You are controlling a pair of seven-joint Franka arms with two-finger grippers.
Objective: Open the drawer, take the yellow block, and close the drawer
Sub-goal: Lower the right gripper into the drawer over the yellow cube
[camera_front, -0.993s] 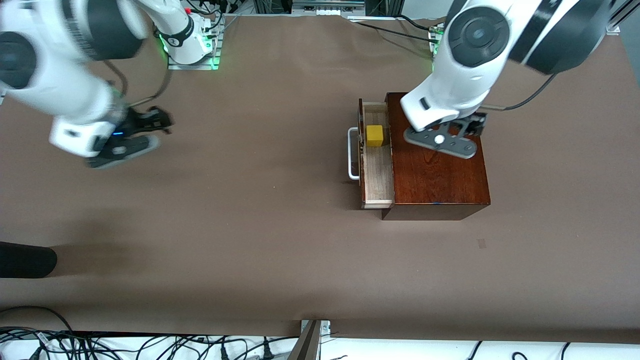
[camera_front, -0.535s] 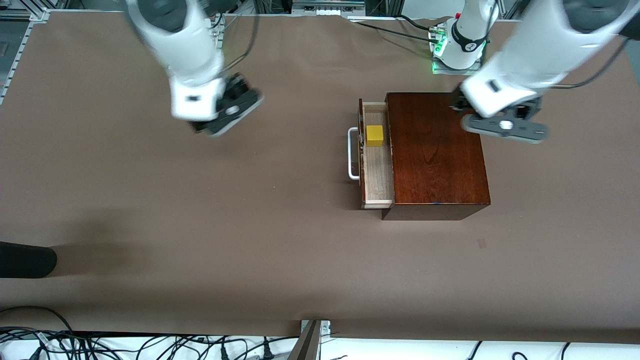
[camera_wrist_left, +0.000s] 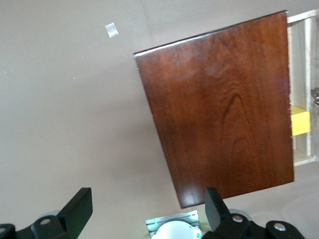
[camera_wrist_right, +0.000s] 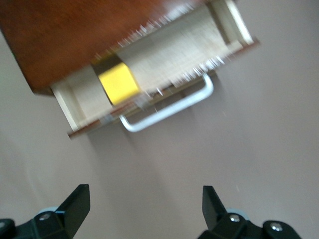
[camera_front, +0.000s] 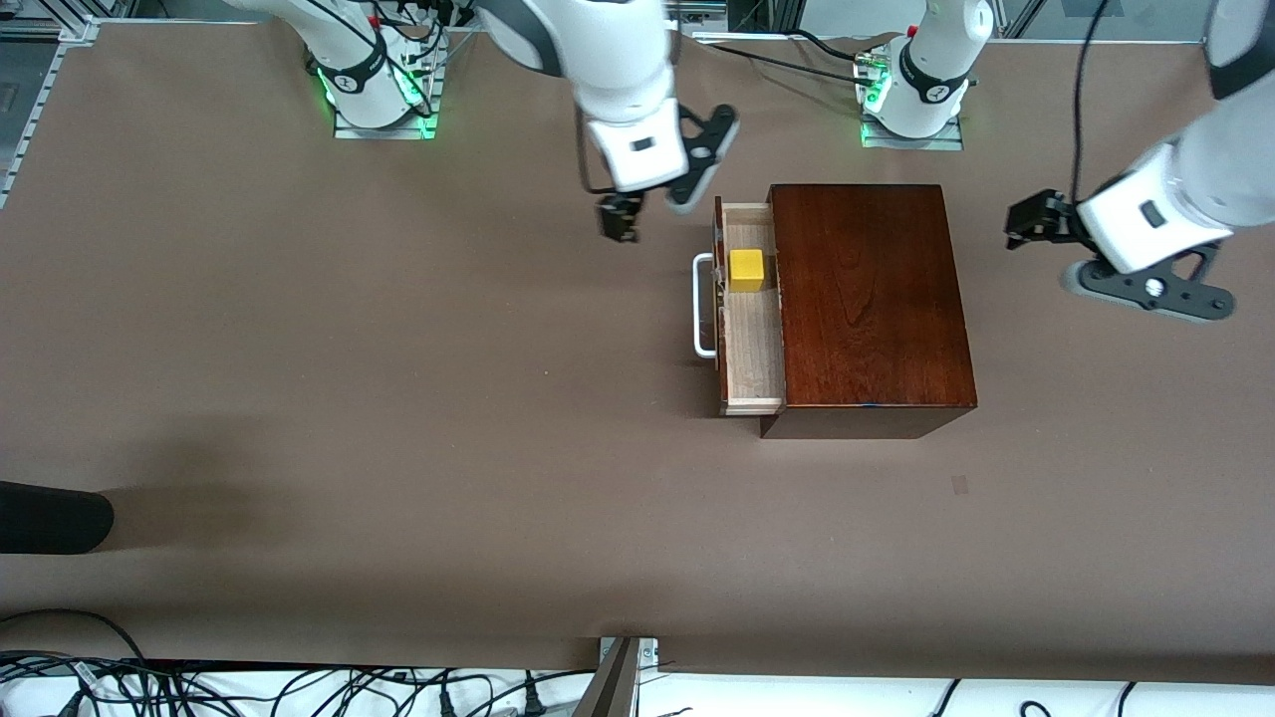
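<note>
The drawer [camera_front: 749,309] stood pulled out of the wooden box [camera_front: 869,299] right of centre in the front view, its white handle [camera_front: 703,306] facing the right arm's end of the desk [camera_front: 398,418]. So the opening step looked done. The yellow block [camera_front: 746,270] lay inside the drawer, on the pale wood floor toward the end farther from the front camera, so taking it and closing the drawer were left.

The right hand [camera_front: 652,204] hung in the upper middle of the front view, over the bare desk just beside the drawer's upper corner. In the right wrist view its fingers [camera_wrist_right: 75,206] were spread wide with nothing between them, and the block [camera_wrist_right: 118,83] and handle [camera_wrist_right: 169,107] showed ahead of them. I judged this hand to be the one placed to reach for the block.

The left hand [camera_front: 1041,234] was at the right edge of the front view, over the desk well apart from the box. Its fingers [camera_wrist_left: 77,209] were also spread and empty in the left wrist view.

No brand, label or readable writing showed on the box, the block or the desk.
</note>
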